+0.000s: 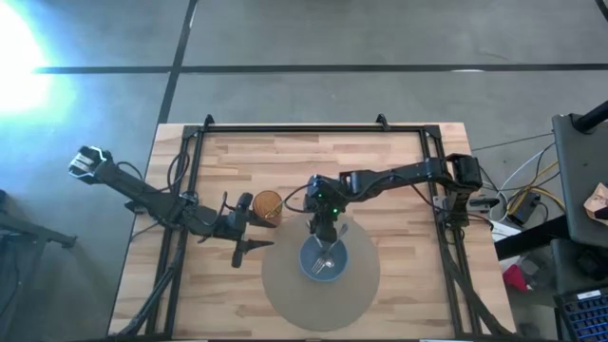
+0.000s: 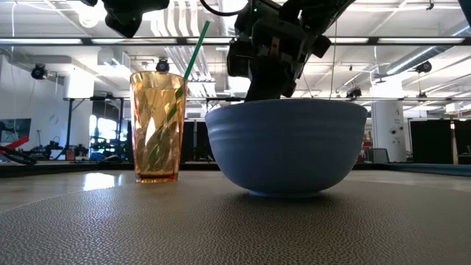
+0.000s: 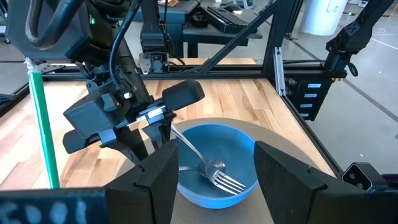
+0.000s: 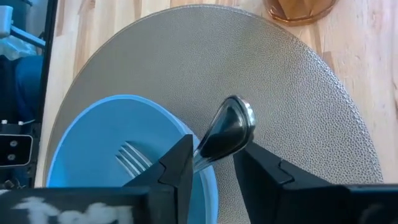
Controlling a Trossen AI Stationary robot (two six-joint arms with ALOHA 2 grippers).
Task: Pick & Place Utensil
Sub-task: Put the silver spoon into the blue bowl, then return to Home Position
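Spoon [image 4: 227,129] sits between the right hand's [image 4: 211,163] fingers, handle loose between them as they open, handle end pointing out past the fingertips. In the right wrist view the spoon's handle end lies over the grey mat [image 4: 298,124], just outside the rim of the blue bowl [image 4: 93,130], w/ the handle crossing the rim toward frame bottom. Long axis runs approx. lower left to upper right in that frame.

Fork [image 3: 214,174] already lies inside the bowl, tines toward frame lower right in the left wrist view, handle leaning up toward the right hand's side.

In the high view the right hand [image 1: 321,223] hangs at frame centre, directly at the upper edge of the bowl [image 1: 325,261]; the arm reaches in from frame right. It is the nearer arm and the only one with anything between its fingers.

Left hand [image 1: 237,249] waits at frame centre-left over the bench [image 1: 399,152], beside the amber cup [image 1: 269,205] w/ green straw [image 2: 193,51]. Fingers half open, holding nothing, pointed at the bowl.

Judgement: coming move turns on the spoon already resting in the bowl cavity. The cavity lies toward frame lower left of the spoon's handle end in the right wrist view, and the spoon already rests in it, so it needs no shifting before release.
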